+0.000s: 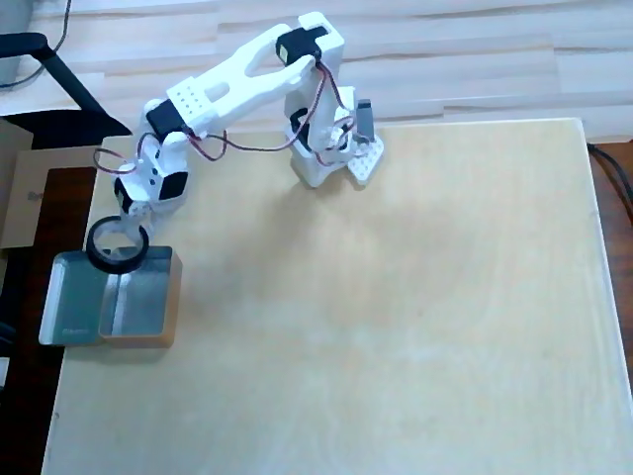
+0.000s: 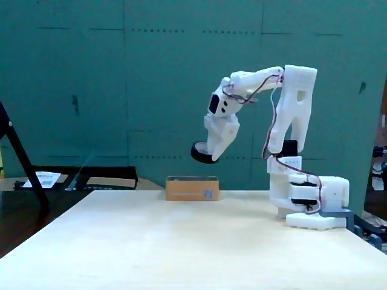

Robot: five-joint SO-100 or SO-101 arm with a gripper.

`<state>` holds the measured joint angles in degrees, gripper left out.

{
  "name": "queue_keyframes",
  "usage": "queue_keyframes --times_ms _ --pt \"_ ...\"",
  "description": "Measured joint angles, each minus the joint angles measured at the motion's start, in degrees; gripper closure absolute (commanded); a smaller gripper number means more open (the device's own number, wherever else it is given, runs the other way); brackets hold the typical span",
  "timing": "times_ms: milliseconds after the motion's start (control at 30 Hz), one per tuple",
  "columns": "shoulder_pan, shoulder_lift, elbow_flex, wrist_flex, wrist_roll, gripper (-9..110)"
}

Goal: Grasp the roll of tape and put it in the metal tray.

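Presently, item one: the roll of tape (image 1: 118,245), a thin black ring with a wide open centre, held in the gripper (image 1: 132,220), whose fingers are closed on the ring's near rim. In the overhead view the ring lies nearly flat, its hole facing up toward the camera, and extends away from the gripper toward the lower left; a ring has no long axis to record. In the fixed view the roll (image 2: 204,153) hangs well clear of the tabletop, slightly tilted, at the lower left end of the gripper (image 2: 213,150). Item two: the metal tray (image 1: 74,312), a brown-sided, grey-green rectangular box with low walls and an inner divider, directly below the gripper in the overhead view; its long axis runs left to right in that view. The ring overlaps the tray's upper edge, about over the divider. In the fixed view the tray (image 2: 192,188) shows as a low box at the table's far edge, beneath the raised ring. Item three: the white arm (image 1: 232,84), folded back from its base (image 1: 331,153) to the gripper's upper right. Item four: the pale wooden table (image 1: 396,327), bare between gripper and tray. Item five: a black stand leg (image 2: 21,157) far to the gripper's left.
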<state>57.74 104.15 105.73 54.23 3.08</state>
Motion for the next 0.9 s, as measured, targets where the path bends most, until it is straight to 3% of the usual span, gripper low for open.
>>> queue_keyframes --times_ms 567,900 --pt "-2.7 -19.6 -10.8 -3.1 -0.1 102" --pt "-5.0 -20.7 -11.2 -3.1 -0.4 101"
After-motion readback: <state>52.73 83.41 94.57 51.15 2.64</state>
